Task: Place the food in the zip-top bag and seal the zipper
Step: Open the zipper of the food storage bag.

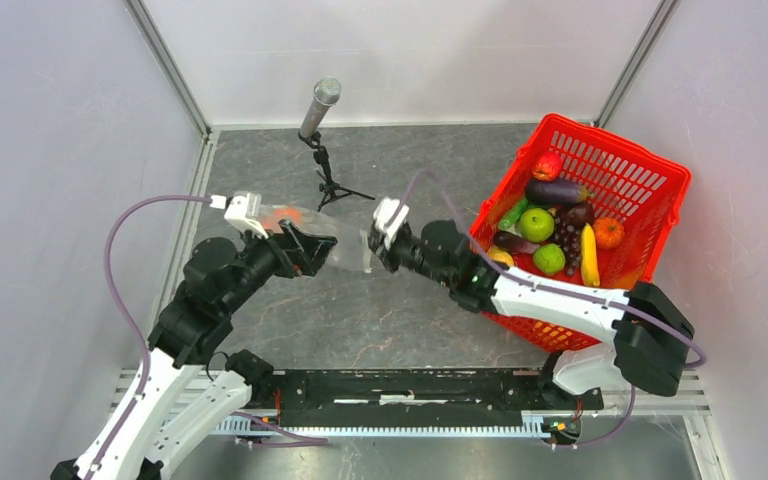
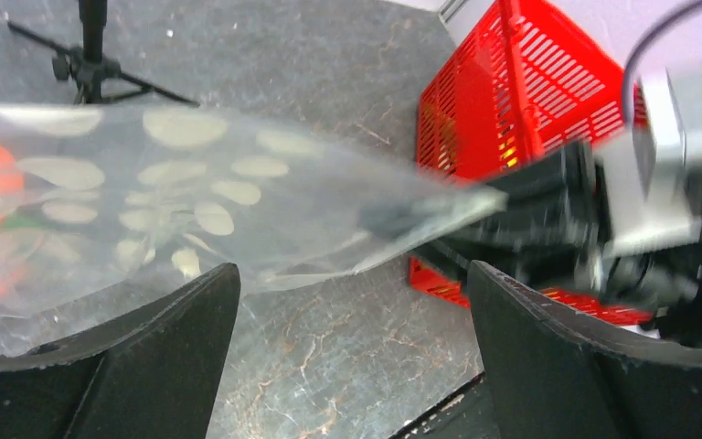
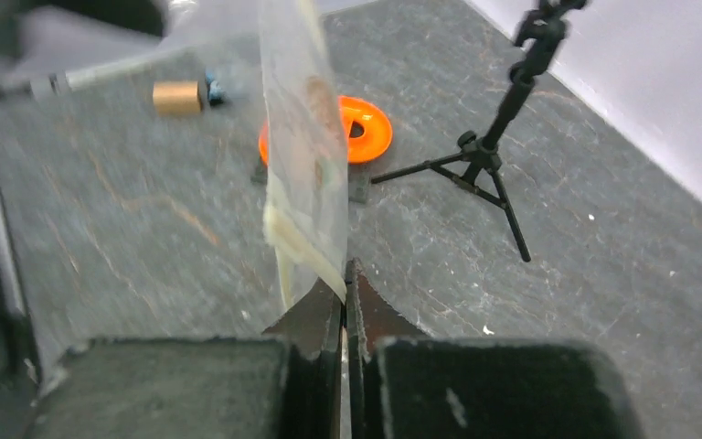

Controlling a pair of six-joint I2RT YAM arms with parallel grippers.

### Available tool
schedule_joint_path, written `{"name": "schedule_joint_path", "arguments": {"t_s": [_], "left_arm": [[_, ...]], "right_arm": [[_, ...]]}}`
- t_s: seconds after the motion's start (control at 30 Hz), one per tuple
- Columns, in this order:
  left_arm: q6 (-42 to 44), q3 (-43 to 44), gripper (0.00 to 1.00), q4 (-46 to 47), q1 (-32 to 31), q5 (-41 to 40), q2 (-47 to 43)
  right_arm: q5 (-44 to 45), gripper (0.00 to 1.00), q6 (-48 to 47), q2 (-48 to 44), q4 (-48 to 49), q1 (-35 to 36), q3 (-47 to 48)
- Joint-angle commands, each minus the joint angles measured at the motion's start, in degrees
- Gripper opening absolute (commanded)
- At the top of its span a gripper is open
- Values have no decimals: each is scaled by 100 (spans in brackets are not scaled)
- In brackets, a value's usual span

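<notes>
The clear zip-top bag [image 1: 346, 252] with white dots hangs in the air between my two grippers. My right gripper [image 1: 376, 247] is shut on one edge of it; in the right wrist view the jaws [image 3: 345, 274] pinch a pale strip of the bag [image 3: 306, 174]. My left gripper [image 1: 310, 248] is open, its fingers wide apart at the bag's [image 2: 192, 201] other end, not gripping it. The food lies in the red basket [image 1: 650, 165]: green round fruits [image 1: 536, 224], a dark grape bunch [image 1: 567, 245], a yellow piece [image 1: 589, 256], a red piece [image 1: 547, 165]. I cannot make out the zipper.
A microphone on a small tripod [image 1: 320, 105] stands behind the bag. An orange ring-shaped tape holder [image 3: 356, 128] lies on the table under the bag. The red basket [image 2: 512, 101] stands close to the right arm. Grey walls enclose the table on three sides.
</notes>
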Motion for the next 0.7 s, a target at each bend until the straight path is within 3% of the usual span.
{"name": "schedule_joint_path", "arguments": {"t_s": [0.0,0.13,0.27,0.53,0.67], "left_arm": [[860,221,100,169,32,256,-198],[1101,81,100,291,23,779,-152],[1107,11,98,280,-70,1203,180],[1411,-112,89,160,-665,524,571],[1456,-228,88,371,-1347,-172,809]], "right_arm": [[-267,0,2501,-230,-1478,-619,929],[-738,0,3968,-283,-1477,-950,779],[-754,0,4250,-167,-2032,-948,1034],[-546,0,4377,-153,-2460,-950,1255],[-462,0,4602,-100,-2440,-954,1283]]}}
